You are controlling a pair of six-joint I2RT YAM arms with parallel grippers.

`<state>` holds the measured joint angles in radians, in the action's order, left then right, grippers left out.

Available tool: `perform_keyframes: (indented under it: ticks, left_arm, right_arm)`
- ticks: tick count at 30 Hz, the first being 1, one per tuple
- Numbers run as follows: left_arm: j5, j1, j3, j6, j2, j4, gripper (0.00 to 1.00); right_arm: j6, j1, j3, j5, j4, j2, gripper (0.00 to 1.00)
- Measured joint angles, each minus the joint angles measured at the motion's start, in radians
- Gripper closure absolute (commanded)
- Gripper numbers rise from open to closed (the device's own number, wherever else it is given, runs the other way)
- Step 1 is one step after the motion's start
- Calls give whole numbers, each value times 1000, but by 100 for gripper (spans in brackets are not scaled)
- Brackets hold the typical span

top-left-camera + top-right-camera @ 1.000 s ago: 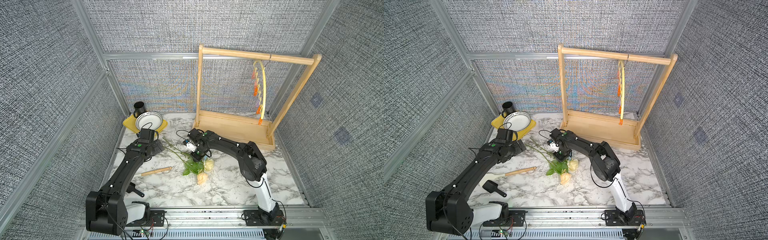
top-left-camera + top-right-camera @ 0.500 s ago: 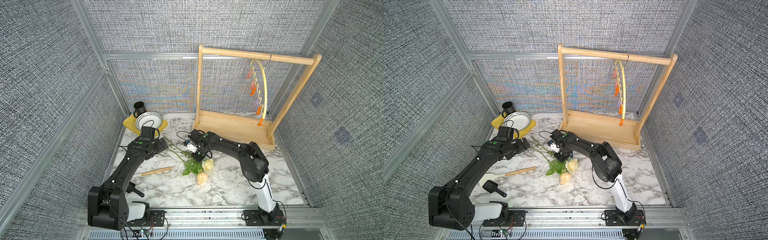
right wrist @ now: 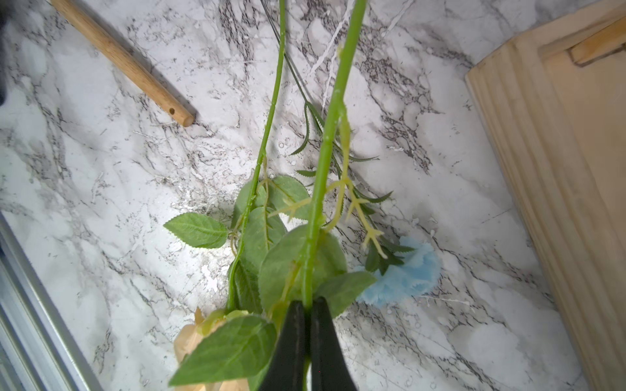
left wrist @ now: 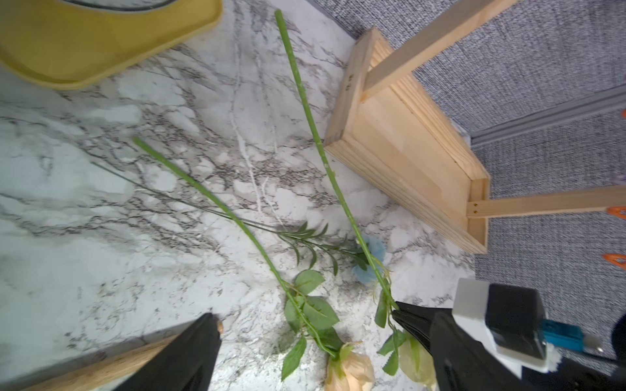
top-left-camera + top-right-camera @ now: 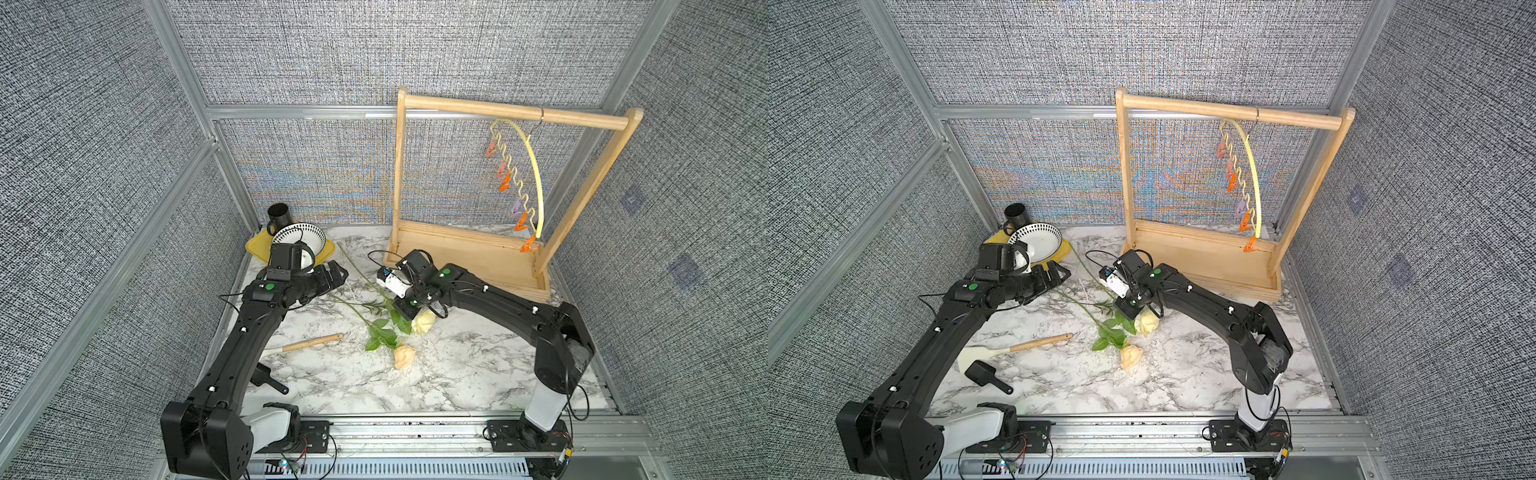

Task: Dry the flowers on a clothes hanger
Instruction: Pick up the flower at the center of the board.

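Task at its opening stage. The clothes hanger [image 5: 537, 183] hangs from the top bar of the wooden rack [image 5: 515, 113], its clips [image 5: 505, 183] all empty. Two flowers are down at the marble desk [image 5: 457, 374]: peach rose [image 5: 404, 356], blue bloom [image 3: 403, 270]. The right fingers [image 3: 291, 338] are pressed together on the cream-white rose's stem beside its leaves; it is held up off the desk. The left fingers [image 5: 338, 272] stand spread and empty near the stem ends. Outstanding: lifting the other two, carrying and clipping every stem. No legible brand, label or writing found.
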<state>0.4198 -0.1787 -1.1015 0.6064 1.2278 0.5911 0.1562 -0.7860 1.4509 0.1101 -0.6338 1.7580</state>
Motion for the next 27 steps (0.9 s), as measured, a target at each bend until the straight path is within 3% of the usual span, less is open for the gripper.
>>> perform_keyframes:
  ticks: [9,16,23,27]
  left_arm:
    - [193,-18,-49,32,71,-66,25]
    - [285,-102,-127,21,146,-72,34]
    - [278,-114,-132,16,161,-66,75]
    - [279,-115,-137,11,161,-65,88]
  right_arm:
    - [1,-1,-172,21,200,-215,95]
    - [23,-8,-230,67,287,-284,96]
    - [28,-26,-230,82,293,-286,97]
    - [28,-26,-232,79,293,-293,97]
